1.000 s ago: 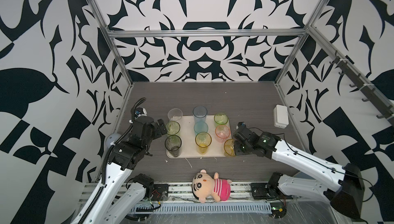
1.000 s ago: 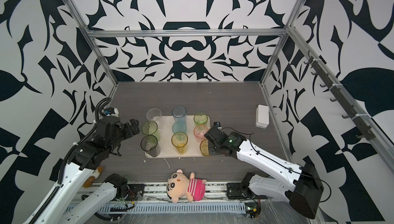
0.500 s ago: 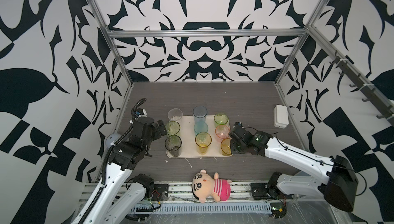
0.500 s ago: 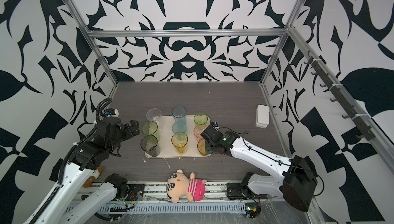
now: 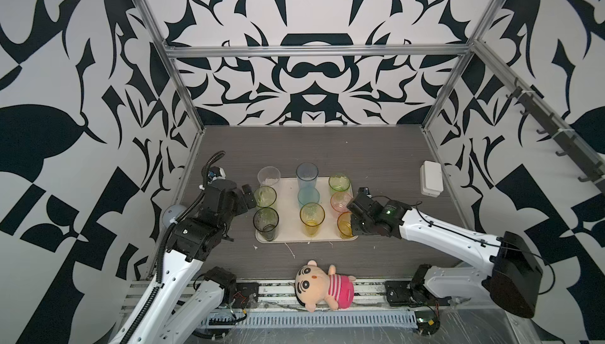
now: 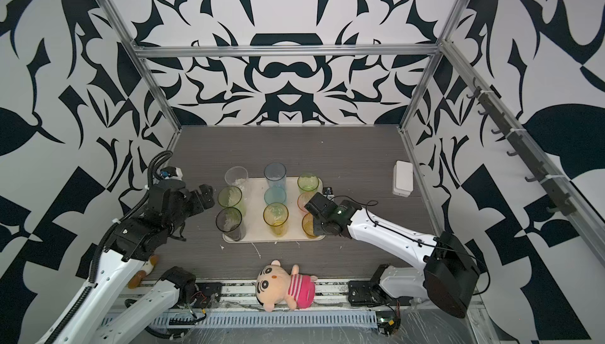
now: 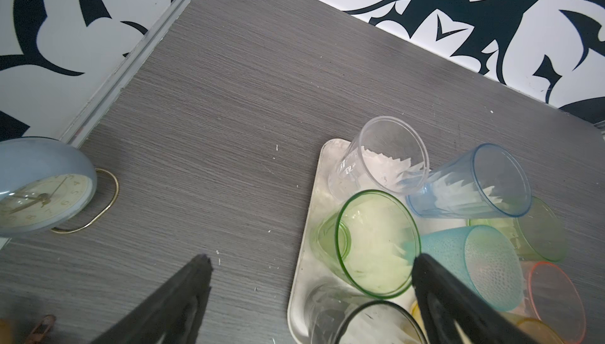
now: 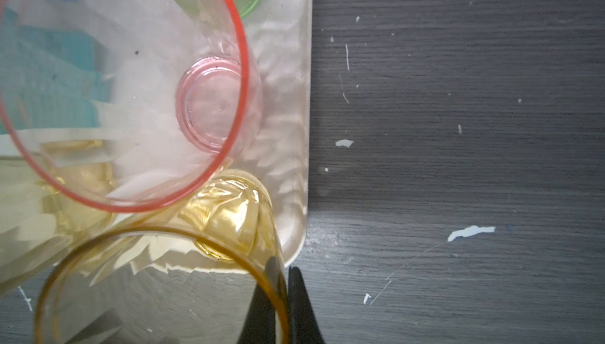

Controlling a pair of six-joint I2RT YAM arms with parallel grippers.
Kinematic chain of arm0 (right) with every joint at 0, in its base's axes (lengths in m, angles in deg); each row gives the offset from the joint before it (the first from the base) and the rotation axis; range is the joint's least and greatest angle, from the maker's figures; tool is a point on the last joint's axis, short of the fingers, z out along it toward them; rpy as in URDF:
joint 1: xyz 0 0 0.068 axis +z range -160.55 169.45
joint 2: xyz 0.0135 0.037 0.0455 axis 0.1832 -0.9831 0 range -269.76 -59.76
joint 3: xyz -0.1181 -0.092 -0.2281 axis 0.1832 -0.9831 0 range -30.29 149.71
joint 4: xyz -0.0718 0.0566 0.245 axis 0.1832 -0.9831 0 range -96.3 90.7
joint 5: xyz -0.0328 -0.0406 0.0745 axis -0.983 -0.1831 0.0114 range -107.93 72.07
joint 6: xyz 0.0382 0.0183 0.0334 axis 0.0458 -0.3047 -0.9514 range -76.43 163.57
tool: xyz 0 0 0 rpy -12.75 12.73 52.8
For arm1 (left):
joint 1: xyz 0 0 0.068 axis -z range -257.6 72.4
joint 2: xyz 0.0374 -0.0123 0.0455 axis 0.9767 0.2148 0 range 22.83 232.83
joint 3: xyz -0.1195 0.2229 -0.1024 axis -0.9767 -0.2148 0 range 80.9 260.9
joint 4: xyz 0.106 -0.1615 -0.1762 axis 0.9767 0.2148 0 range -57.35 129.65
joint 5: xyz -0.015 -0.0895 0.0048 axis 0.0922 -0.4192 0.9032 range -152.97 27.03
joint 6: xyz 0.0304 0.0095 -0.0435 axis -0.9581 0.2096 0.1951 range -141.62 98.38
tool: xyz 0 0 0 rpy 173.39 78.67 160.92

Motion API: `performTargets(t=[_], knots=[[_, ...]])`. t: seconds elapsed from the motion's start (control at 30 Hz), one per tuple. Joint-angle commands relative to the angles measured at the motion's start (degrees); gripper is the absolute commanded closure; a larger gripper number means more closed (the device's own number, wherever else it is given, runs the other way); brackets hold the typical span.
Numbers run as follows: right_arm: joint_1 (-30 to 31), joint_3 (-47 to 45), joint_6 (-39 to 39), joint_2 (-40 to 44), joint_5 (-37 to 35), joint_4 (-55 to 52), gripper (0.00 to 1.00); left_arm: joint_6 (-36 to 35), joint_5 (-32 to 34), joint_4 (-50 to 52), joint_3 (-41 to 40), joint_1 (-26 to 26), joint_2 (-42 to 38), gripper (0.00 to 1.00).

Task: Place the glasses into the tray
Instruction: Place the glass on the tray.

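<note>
Nine tinted translucent tumblers (image 5: 308, 196) upright in three rows on beige tray (image 5: 289, 218), amber tumbler (image 5: 343, 225) at corner

Both top views look down from high in front, giving us nearly the same whole surface (image 5: 327, 149). Our wrist cameras sit close, sharing the tray (image 7: 316, 201).

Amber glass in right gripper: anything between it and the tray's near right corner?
Nothing visible. The right gripper pinches the amber glass by its rim, and its base sits inside the tray corner. The pink glass stands beside it, not under it.
</note>
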Motion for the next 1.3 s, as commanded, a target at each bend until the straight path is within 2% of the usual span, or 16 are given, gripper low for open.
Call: performTargets(t=[0.0, 0.43, 0.73, 1.27], knots=[[0.3, 1.4, -0.9, -1.4, -0.1, -0.4, 1.00, 0.6, 0.6, 1.3, -0.6, 0.2, -0.5, 0.00], [0.2, 5.9, -0.3, -7.9, 0.0, -4.8, 1.00, 0.4, 0.7, 1.1, -0.3, 0.2, -0.2, 0.01], [-0.1, 7.2, 0.1, -8.7, 0.0, -6.0, 0.99, 0.1, 1.0, 1.6, -0.2, 0.2, -0.4, 0.01], [-0.3, 11.3, 1.7, -7.0, 0.0, -8.8, 0.71, -0.2, 1.4, 1.6, 0.3, 0.2, 0.0, 0.01]])
